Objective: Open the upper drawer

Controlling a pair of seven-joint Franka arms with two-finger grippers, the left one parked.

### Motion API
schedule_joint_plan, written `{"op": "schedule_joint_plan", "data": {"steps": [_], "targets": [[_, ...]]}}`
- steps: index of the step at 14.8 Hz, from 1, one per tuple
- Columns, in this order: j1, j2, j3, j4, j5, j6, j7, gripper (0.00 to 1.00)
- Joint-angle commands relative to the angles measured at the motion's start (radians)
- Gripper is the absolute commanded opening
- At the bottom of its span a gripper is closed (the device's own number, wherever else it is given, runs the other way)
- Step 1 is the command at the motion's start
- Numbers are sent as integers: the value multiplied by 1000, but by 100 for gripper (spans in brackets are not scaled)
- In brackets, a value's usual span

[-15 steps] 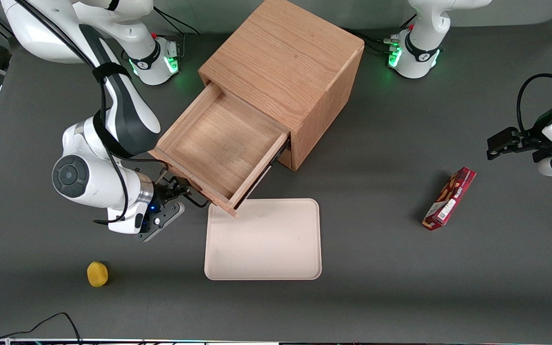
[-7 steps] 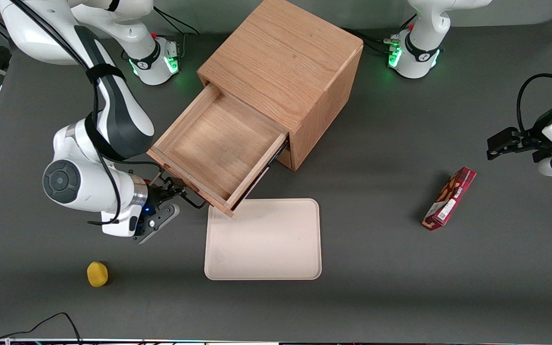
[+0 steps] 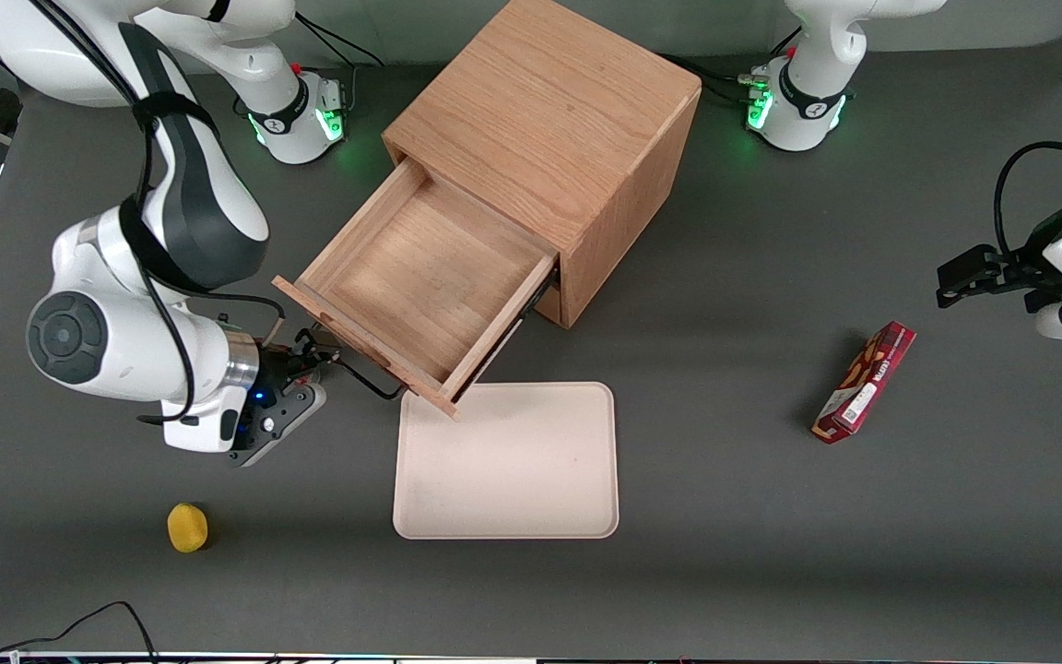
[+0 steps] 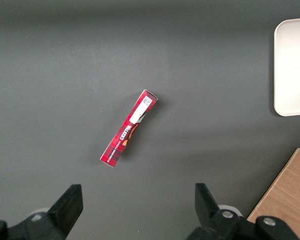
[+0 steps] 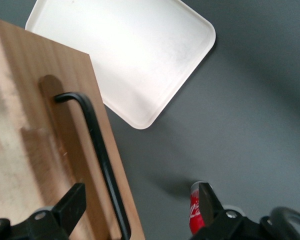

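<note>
Your gripper has backed away from the handle, fingers wide and gripping nothing, because the upper drawer already stands well out.

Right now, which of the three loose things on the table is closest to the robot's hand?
The cream tray, beside the open upper drawer whose handle the open hand faces. The yellow lump and red box lie farther off.

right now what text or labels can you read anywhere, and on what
Red snack box: brand lettering and a white label with a code, too small to read.
Pincer, open beside the handle of the pulled-out upper drawer: no text.
Tray, cabinet: none.
</note>
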Motion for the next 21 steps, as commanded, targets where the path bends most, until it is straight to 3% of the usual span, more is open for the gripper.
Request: {"op": "schedule_joint_plan", "data": {"steps": [1,5,10,12,15,21], "targets": [[3,-43,2,20,-19,-61,25,100],[-24,-160,1,-17,-20,-159,80,100],[-151,-371,2,-184,-19,-223,164,100],[-214,-410,7,-189,-17,-328,160,100],[-267,-486,7,-202,-20,-345,161,100],[-261,-511,10,-198,-22,-338,322,100]]}}
